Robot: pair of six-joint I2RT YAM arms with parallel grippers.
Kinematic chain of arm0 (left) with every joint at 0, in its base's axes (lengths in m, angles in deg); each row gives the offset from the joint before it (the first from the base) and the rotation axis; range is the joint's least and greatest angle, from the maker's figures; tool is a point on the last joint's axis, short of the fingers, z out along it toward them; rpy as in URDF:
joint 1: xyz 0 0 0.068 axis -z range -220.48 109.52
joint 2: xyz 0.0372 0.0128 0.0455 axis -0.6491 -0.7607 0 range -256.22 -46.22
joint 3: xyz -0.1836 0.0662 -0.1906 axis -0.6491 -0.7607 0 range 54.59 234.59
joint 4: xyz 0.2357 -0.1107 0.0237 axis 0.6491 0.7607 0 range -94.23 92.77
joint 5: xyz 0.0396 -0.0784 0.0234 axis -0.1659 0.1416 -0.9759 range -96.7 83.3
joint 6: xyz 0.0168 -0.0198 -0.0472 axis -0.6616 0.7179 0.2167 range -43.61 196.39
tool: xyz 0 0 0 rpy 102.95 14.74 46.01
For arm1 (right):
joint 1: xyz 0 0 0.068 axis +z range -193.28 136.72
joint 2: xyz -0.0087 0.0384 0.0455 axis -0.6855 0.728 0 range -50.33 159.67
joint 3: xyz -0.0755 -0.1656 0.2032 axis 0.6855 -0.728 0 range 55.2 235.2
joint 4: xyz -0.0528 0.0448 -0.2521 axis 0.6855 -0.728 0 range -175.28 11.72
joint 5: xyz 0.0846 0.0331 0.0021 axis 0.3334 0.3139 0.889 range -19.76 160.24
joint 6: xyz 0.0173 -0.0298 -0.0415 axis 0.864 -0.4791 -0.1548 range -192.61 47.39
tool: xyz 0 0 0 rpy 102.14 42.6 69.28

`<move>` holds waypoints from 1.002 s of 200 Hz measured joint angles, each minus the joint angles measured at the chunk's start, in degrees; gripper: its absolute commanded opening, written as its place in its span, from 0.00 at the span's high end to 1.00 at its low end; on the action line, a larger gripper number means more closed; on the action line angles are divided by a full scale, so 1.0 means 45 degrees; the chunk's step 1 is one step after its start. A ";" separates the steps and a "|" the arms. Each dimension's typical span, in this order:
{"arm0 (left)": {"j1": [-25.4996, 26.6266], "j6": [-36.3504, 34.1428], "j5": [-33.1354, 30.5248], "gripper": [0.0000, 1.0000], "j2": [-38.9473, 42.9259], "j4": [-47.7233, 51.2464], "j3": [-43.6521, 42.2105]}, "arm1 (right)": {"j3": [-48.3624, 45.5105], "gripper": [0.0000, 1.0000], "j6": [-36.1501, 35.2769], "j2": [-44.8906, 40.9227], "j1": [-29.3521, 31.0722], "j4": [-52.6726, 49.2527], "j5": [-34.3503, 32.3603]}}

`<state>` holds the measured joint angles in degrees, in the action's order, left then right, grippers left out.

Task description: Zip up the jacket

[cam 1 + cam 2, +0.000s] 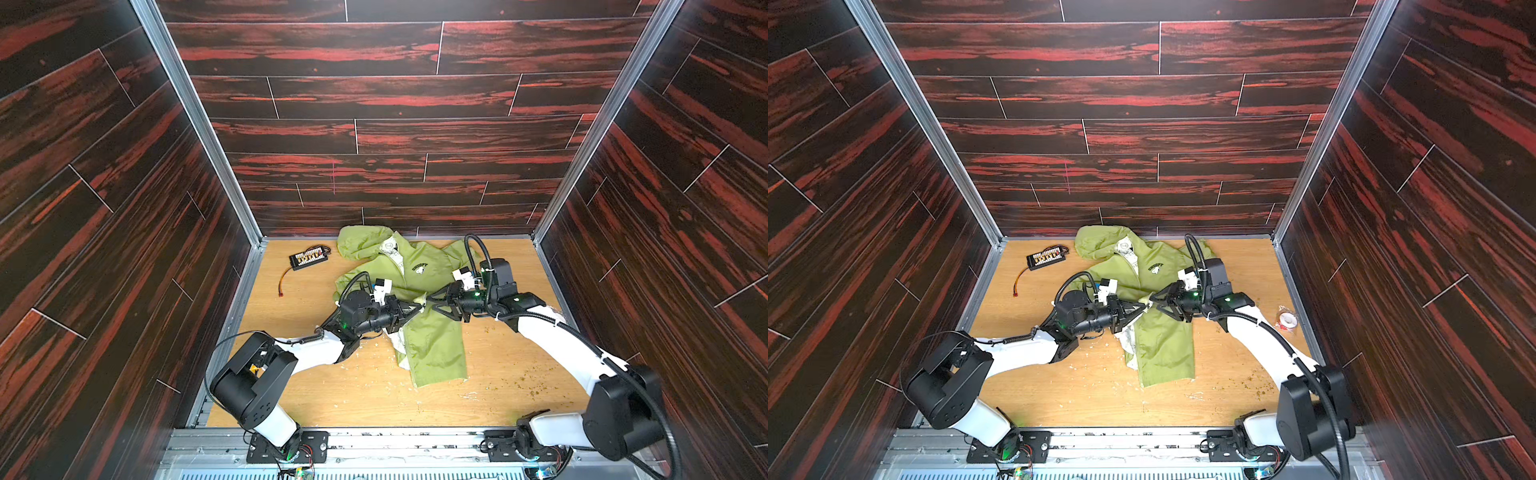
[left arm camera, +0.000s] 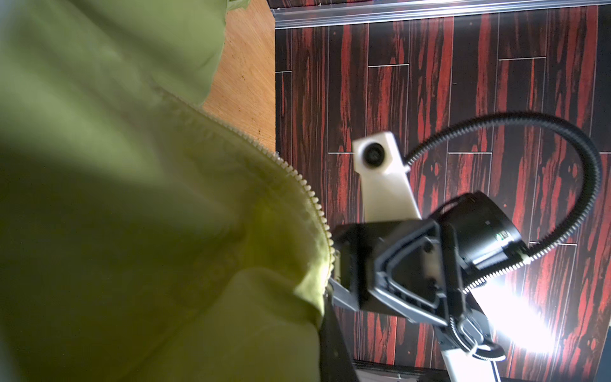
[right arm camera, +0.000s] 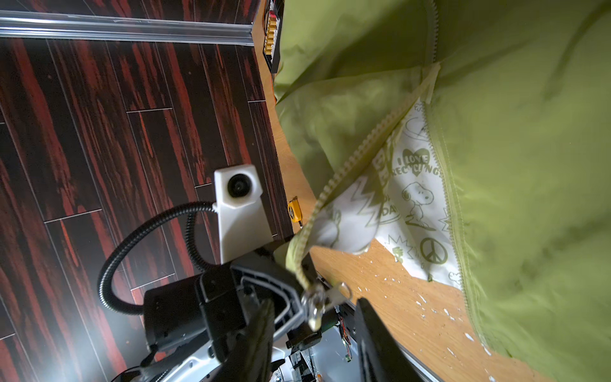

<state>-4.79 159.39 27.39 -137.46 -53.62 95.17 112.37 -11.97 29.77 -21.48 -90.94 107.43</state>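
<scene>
Red-streaked plank walls [image 1: 374, 104] enclose a crumb-littered wooden bench [image 1: 332, 374]; on the jacket [image 1: 432, 345], left fingers [image 1: 409, 308] pinch the zipper edge [image 3: 360, 152], right fingers [image 3: 261, 330] narrowly bracket its slider [image 3: 315, 299].

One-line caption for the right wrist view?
Left gripper pinches the open jacket by its zipper tape; slider dangles between the right gripper jaws.

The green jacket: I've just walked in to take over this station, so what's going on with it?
Two robot arms are working on zipping the jacket, which lies on the table. The left gripper is shut on the zipper edge, holding it raised. The right gripper faces it, jaws apart around the zipper pull, not clamped on it. The front is open, with white printed lining showing.
</scene>
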 measured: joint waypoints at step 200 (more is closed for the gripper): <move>0.0092 0.0078 -0.0015 0.60 0.0228 0.0199 -0.0087 | 0.0971 1.00 -0.0131 0.1137 0.0432 -0.0219 0.0593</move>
<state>-4.38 159.74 27.32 -136.44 -52.72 94.77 116.74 -12.56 34.88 -19.53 -91.93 110.09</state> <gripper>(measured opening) 0.404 0.056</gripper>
